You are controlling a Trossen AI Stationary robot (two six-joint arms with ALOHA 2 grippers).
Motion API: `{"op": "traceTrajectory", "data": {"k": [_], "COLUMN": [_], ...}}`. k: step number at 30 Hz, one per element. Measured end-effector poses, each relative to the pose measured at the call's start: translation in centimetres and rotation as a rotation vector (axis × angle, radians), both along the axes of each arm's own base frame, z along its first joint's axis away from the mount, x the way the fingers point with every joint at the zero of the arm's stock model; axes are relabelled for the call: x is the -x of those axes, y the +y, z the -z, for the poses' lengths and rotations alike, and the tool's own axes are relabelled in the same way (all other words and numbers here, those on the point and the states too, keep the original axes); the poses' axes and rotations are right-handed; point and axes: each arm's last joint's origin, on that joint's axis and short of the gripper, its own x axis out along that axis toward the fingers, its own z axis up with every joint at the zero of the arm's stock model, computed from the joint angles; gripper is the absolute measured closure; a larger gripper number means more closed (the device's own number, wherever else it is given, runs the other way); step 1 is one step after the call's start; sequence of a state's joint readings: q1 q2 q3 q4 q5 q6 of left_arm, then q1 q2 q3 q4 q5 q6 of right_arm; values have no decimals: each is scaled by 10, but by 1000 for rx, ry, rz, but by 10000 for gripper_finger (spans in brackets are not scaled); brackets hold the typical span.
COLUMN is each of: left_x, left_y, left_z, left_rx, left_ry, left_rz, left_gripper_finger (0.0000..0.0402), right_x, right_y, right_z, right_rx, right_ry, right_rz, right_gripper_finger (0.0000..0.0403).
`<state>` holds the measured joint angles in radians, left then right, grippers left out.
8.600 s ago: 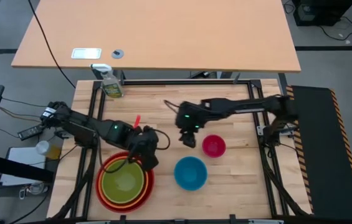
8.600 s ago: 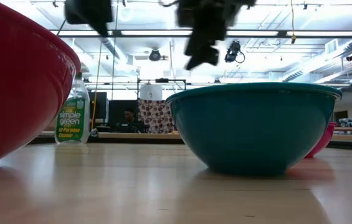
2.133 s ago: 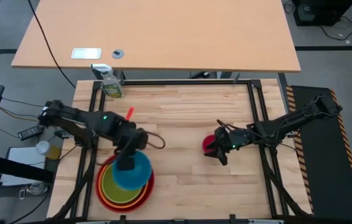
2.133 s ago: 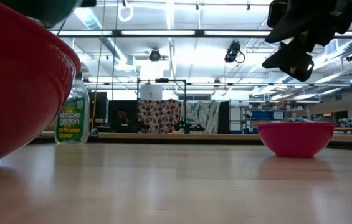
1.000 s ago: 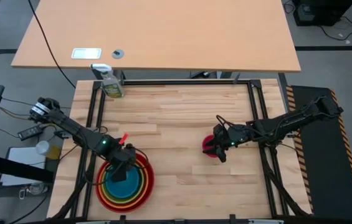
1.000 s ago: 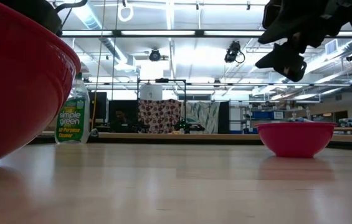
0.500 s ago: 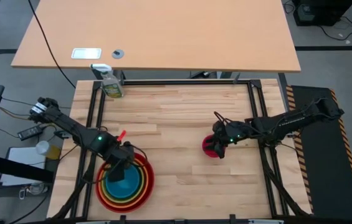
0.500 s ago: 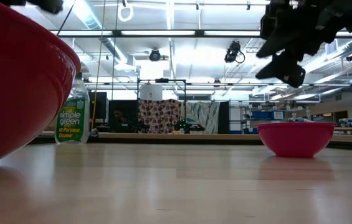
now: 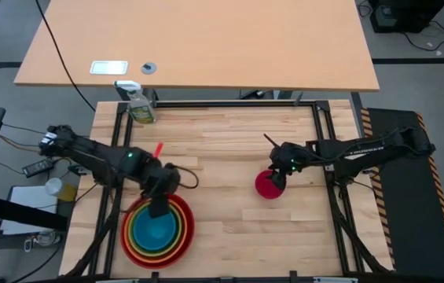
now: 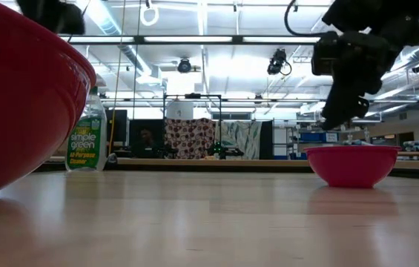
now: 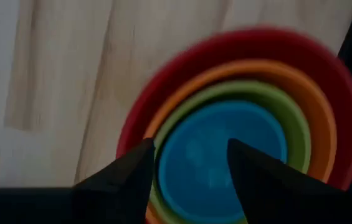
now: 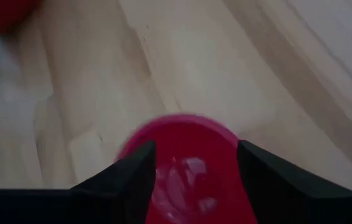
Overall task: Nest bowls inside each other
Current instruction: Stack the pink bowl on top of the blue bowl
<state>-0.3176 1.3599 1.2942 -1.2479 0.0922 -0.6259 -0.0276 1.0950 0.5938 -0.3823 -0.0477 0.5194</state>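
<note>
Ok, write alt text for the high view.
Seen from above, the left pincer hovers open over four nested bowls, blue innermost, while the right pincer hangs open over a lone pink bowl on the wooden table.

The left arm reaches in from the left edge of the high view, elbow bent, its wrist turned down toward the lower left of the frame. The left gripper [image 9: 159,207] hangs there with its two dark fingers [image 11: 129,177] spread apart and nothing between them. The right arm stretches in from the right edge, nearly level across the frame. The right gripper [image 9: 277,182] sits right of centre, pointing down, its fingers [image 12: 135,171] spread wide and empty.
</note>
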Motion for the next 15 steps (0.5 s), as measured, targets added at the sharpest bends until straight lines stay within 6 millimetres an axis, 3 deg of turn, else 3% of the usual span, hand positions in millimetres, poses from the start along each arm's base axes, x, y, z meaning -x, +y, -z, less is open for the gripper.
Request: {"op": "traceTrajectory", "data": {"k": [7,15], "left_x": [-32,-44], "left_y": [12,42], "left_z": [14,17], "left_rx": [39,18], "left_ry": [-46,-88], "left_rz": [-2,-21], "left_gripper_finger": [209,209], "right_x": [3,5], "right_y": [-9,-19], "right_z": [2,5], "right_rx": [6,49], "right_ry": [36,61], "right_rz": [19,9], "right_gripper_finger": [143,119]}}
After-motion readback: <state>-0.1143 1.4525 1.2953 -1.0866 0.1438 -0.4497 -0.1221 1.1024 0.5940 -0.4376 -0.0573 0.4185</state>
